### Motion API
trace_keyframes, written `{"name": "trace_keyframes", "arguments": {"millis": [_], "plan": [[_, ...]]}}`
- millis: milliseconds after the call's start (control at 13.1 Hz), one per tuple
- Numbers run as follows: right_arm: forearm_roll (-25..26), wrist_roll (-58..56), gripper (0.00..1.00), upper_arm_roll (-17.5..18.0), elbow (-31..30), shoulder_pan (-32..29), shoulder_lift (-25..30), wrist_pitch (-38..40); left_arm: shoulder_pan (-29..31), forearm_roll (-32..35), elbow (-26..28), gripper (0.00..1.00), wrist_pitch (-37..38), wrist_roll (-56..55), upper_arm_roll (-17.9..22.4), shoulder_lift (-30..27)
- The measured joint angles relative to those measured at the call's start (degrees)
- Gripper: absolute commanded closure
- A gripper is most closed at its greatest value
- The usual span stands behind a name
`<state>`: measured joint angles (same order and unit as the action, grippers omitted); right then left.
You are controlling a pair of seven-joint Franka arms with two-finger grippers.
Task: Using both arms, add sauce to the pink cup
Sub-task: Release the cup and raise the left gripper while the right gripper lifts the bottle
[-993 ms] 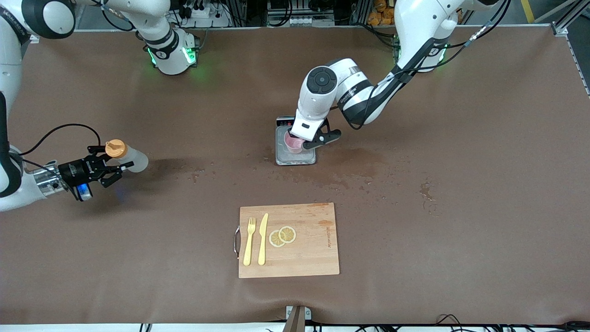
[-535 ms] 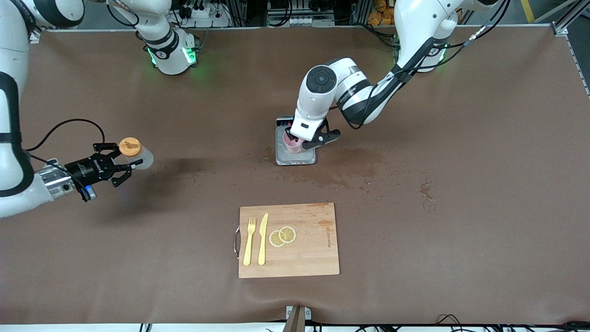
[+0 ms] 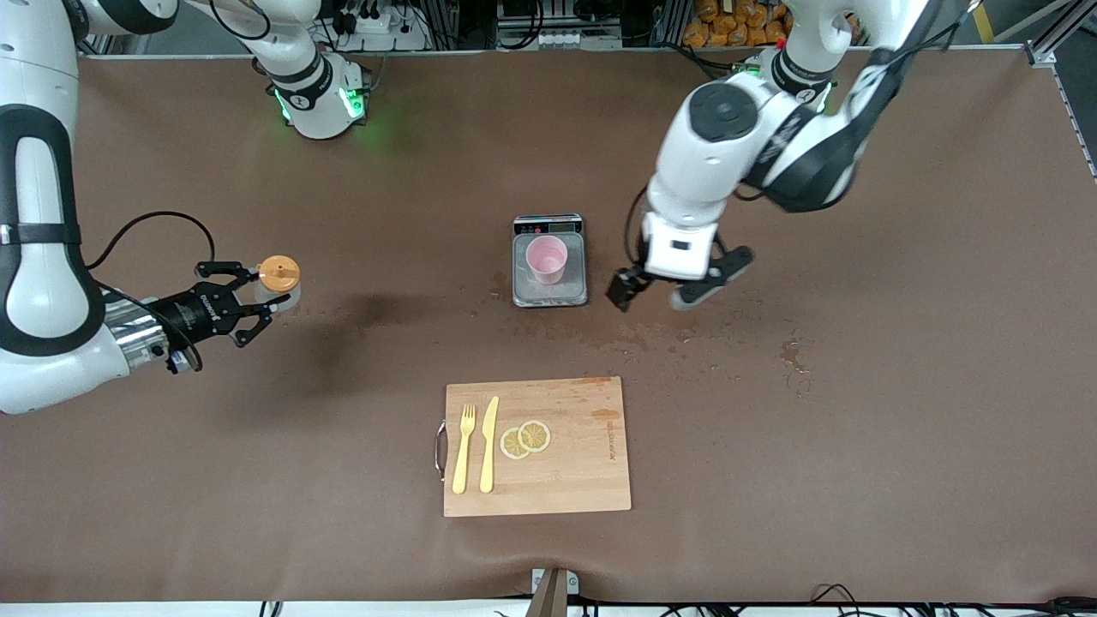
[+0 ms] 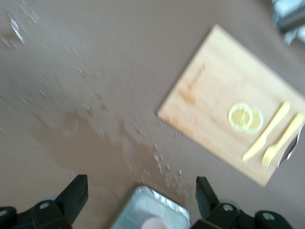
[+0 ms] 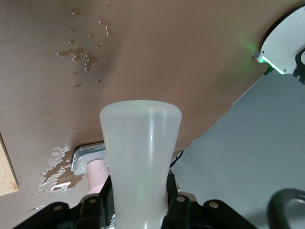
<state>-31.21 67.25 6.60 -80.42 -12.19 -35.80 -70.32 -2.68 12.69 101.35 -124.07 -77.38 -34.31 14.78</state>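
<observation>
The right gripper (image 3: 248, 302) clamps the sauce (image 3: 276, 283) above the table. The left gripper (image 3: 656, 291), jaws wide, hangs beside the scale (image 3: 549, 296). The pink cup (image 3: 547, 259) stands on it; the left wrist view shows only its rim.

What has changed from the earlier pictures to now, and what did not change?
The left tool let go of the pink cup and moved off the scale toward the left arm's end of the table; it is now open over bare table. The right tool, shut on the sauce bottle, carried it a little toward the cup. The cup, scale, cutting board, fork, knife and lemon slices stayed in place.
</observation>
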Motion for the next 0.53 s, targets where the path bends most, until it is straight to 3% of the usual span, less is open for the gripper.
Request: {"name": "trace_keyframes", "arguments": {"millis": [229, 535], "plan": [[0.5, 3.8, 0.57, 0.0, 0.2, 2.2, 0.0, -0.5, 5.5, 0.0, -5.3, 0.0, 8.2, 11.1, 0.3, -1.1], [6.6, 14.3, 0.57, 0.2, 0.4, 11.6, 0.8, -5.0, 14.4, -0.1, -7.8, 0.0, 12.7, 28.5, 0.4, -1.1]]}}
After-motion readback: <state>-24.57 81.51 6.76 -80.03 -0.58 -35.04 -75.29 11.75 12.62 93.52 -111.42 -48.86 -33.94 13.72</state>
